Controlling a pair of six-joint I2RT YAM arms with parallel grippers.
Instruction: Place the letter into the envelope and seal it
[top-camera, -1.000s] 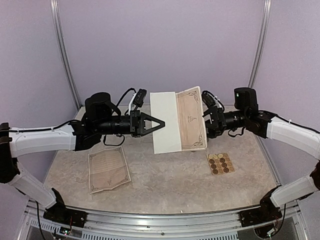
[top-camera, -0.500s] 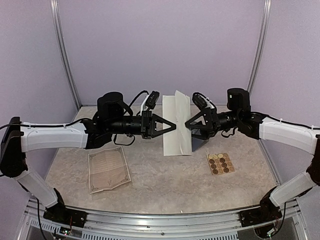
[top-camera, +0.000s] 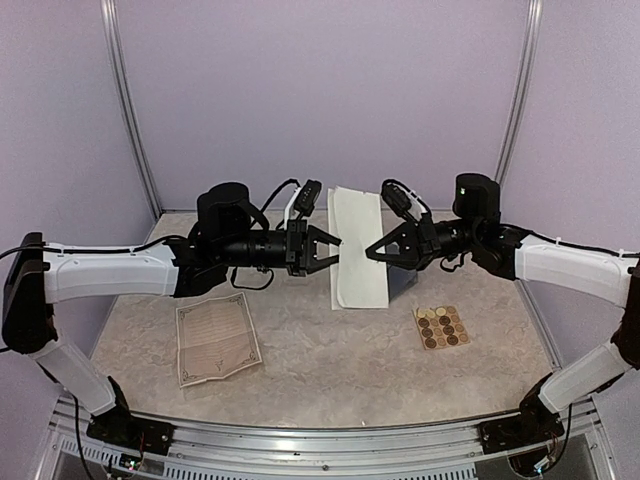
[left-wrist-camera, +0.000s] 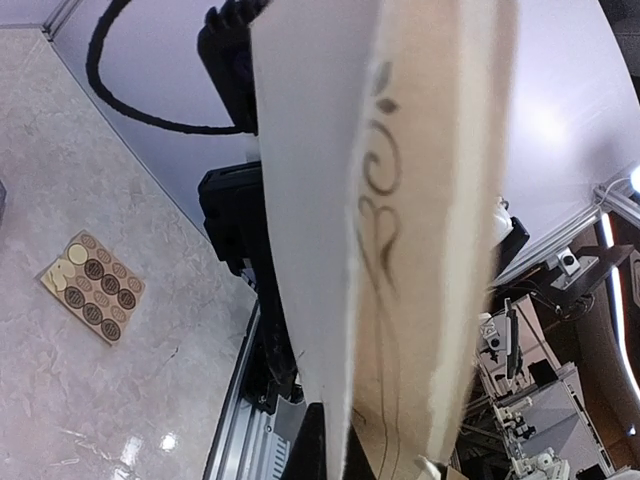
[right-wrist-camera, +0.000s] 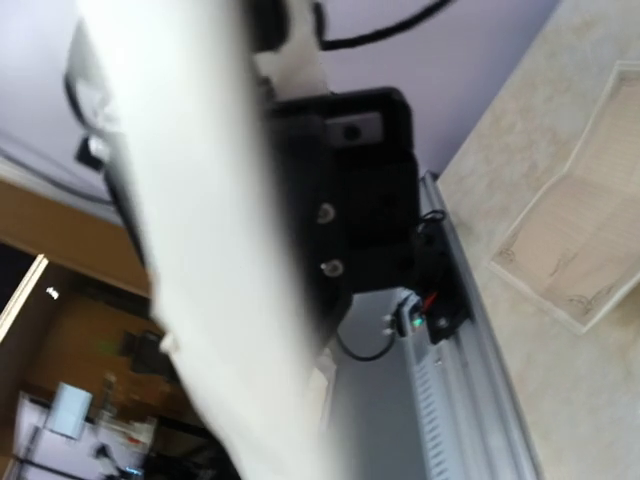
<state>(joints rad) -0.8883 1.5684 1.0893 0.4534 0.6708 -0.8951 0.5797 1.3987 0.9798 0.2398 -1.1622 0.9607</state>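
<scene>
The letter (top-camera: 360, 262), a cream sheet with brown ornamental print, hangs folded and upright in the air between the two arms. My left gripper (top-camera: 336, 251) is shut on its left edge. My right gripper (top-camera: 370, 252) is closed on its right edge from the other side. The letter (left-wrist-camera: 400, 250) runs down the middle of the left wrist view. In the right wrist view the letter (right-wrist-camera: 200, 250) is a pale blur. A slate-blue strip on the table, just right of the letter's lower edge, looks like the envelope (top-camera: 403, 284). The letter hides most of it.
A tan sheet of round brown stickers (top-camera: 441, 327) lies at the right front, and the left wrist view also shows this sticker sheet (left-wrist-camera: 92, 287). A second printed tan sheet (top-camera: 215, 340) lies at the left front. Purple walls enclose the marbled table (top-camera: 320, 360).
The letter has gone from spread open to a narrow fold. My right gripper was open and has shut on its right edge. The left arm has moved right, still holding the letter.
</scene>
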